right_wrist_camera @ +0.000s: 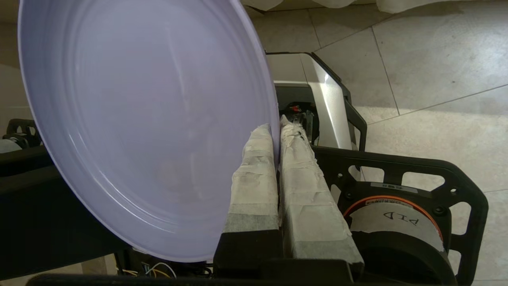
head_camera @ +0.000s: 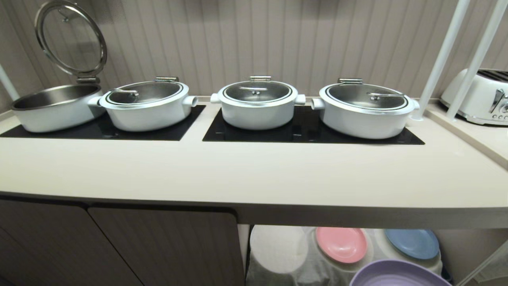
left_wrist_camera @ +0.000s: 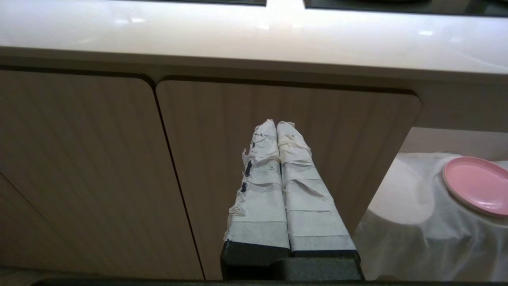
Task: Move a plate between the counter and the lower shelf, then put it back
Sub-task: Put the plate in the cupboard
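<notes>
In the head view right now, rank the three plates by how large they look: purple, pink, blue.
1. Purple plate: looks widest, though cut off by the frame's edge and nearest the camera, so its lead may be nearness only.
2. Pink plate and blue plate: they look alike in size, and the counter hides part of the blue one.

Four pots (head_camera: 258, 104) on counter (head_camera: 254, 171) — lower shelf (head_camera: 278, 250) below, probably right.
</notes>
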`<state>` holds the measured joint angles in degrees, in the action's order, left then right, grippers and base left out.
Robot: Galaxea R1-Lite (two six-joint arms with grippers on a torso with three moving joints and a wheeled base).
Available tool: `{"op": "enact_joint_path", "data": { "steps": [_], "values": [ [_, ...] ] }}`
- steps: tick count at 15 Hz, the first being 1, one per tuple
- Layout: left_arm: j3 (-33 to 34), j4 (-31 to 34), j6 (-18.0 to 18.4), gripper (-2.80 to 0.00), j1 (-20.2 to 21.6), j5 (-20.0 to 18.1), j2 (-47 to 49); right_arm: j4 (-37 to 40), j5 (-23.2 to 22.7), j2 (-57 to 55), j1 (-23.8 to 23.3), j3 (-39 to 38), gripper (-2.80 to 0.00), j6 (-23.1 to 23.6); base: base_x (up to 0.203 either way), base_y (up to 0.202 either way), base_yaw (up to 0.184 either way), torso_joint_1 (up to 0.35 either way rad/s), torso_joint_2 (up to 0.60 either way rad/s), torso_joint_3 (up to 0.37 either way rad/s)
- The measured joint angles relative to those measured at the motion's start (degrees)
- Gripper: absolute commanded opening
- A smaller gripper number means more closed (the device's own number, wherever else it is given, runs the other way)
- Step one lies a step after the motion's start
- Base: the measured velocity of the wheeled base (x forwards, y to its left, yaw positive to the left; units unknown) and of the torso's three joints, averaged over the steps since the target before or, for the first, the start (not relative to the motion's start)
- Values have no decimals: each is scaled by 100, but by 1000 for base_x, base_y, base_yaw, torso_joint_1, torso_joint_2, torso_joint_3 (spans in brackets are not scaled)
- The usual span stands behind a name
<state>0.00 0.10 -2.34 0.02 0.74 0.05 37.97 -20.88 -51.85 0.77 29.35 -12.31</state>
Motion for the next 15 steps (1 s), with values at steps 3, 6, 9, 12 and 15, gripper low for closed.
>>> {"op": "enact_joint_path", "data": {
  "steps": [3,6,9,12,15],
  "values": [
    [0,-1,0,-280,0,0,0,6,-1,22,0,-4,-280,-2,0,0,0,-189,408,215],
    [0,-2,0,-280,0,0,0,58,0,56,0,-9,-280,-2,0,0,0,-245,535,288],
    [0,4,0,-280,0,0,0,102,-1,96,5,-11,-280,-2,0,0,0,-247,539,297],
    [0,0,2,-280,0,2,0,105,-6,111,9,-7,-280,1,0,0,0,-234,529,290],
    [0,-1,0,-280,0,2,0,105,-7,118,9,-1,-280,0,0,0,0,-228,510,289]
  ]
}}
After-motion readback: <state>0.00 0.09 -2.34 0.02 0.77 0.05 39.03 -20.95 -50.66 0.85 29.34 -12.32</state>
